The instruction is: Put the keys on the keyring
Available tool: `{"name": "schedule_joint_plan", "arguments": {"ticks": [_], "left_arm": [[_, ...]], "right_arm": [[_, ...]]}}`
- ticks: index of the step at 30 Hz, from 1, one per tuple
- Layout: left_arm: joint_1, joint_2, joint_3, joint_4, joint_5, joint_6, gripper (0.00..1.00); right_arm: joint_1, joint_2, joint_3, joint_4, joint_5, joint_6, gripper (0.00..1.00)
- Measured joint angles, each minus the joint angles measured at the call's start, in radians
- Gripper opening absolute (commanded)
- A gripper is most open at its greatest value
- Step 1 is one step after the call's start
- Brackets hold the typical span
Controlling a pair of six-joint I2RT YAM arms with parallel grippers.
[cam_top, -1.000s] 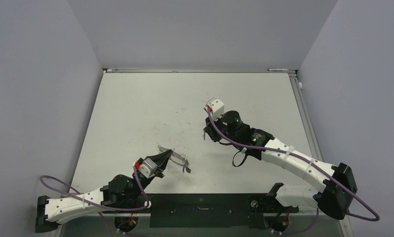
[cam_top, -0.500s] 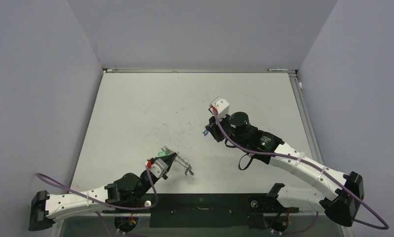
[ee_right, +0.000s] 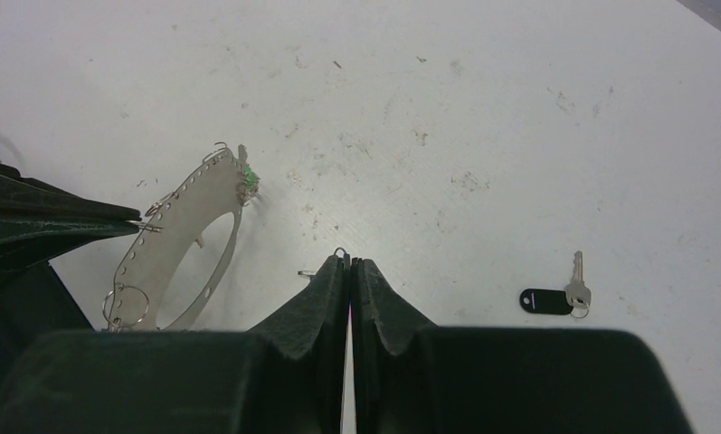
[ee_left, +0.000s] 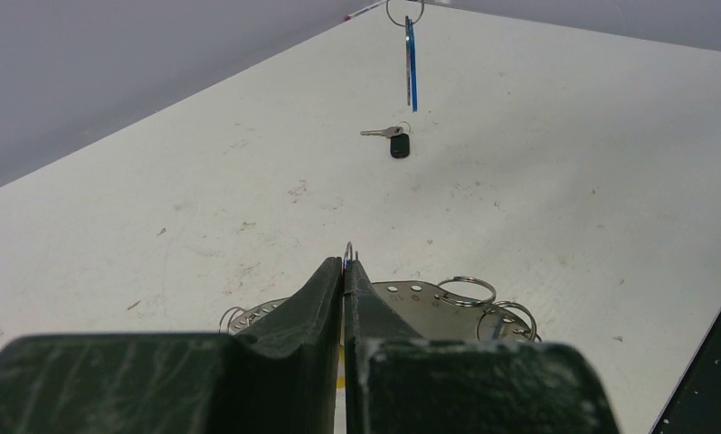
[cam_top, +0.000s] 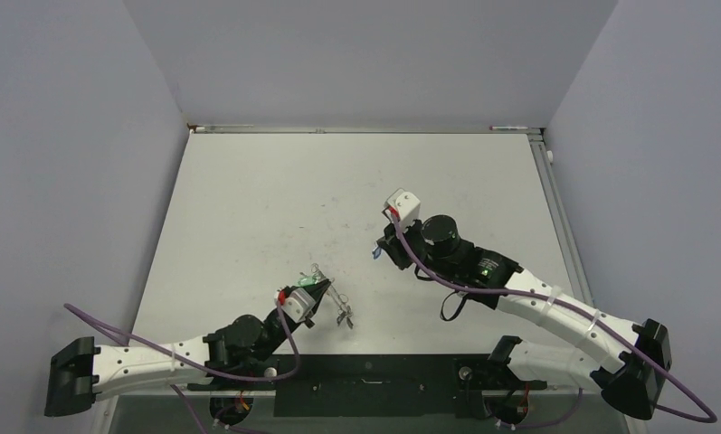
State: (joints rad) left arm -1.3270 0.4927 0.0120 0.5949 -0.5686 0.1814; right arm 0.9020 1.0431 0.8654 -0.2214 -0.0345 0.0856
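The keyring (ee_right: 171, 240) is a large flat grey metal ring pierced with holes, hanging above the table's front centre (cam_top: 331, 295). A green-tagged key (ee_right: 246, 181) and small split rings (ee_left: 466, 289) hang on it. My left gripper (ee_left: 344, 264) is shut on a small wire loop at the keyring's (ee_left: 429, 307) edge, with a yellow sliver showing between the fingers. My right gripper (ee_right: 348, 262) is shut on a blue-tagged key (ee_left: 411, 68), held above the table (cam_top: 375, 254) to the right of the keyring. A black-tagged key (ee_right: 546, 299) lies loose on the table.
Grey walls close in the white table (cam_top: 248, 199) on the left, back and right. A black mounting rail (cam_top: 365, 384) runs along the near edge between the arm bases. The right arm's forearm (cam_top: 519, 298) and purple cable stretch across the right front of the table.
The left gripper has moved down and to the right with the keyring, which turned so the green tag shows. The right gripper has come nearer and higher with the blue-tagged key.
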Motion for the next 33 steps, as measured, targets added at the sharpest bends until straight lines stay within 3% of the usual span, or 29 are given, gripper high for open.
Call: {"name": "schedule_joint_plan", "arguments": {"ticks": [9,19,33], "left_arm": [[0.000,0.043,-0.005,0.117,0.001,-0.012,0.00],[0.000,-0.023,-0.005,0.300,0.034,-0.004,0.00],[0.000,-0.062,-0.005,0.346,0.068,0.006,0.00]], "right_arm": [[0.012,0.025,-0.037,0.087,-0.082,0.003,0.05],[0.016,0.064,-0.064,0.198,-0.276,0.012,0.05],[0.029,0.109,-0.064,0.283,-0.463,0.022,0.05]]}}
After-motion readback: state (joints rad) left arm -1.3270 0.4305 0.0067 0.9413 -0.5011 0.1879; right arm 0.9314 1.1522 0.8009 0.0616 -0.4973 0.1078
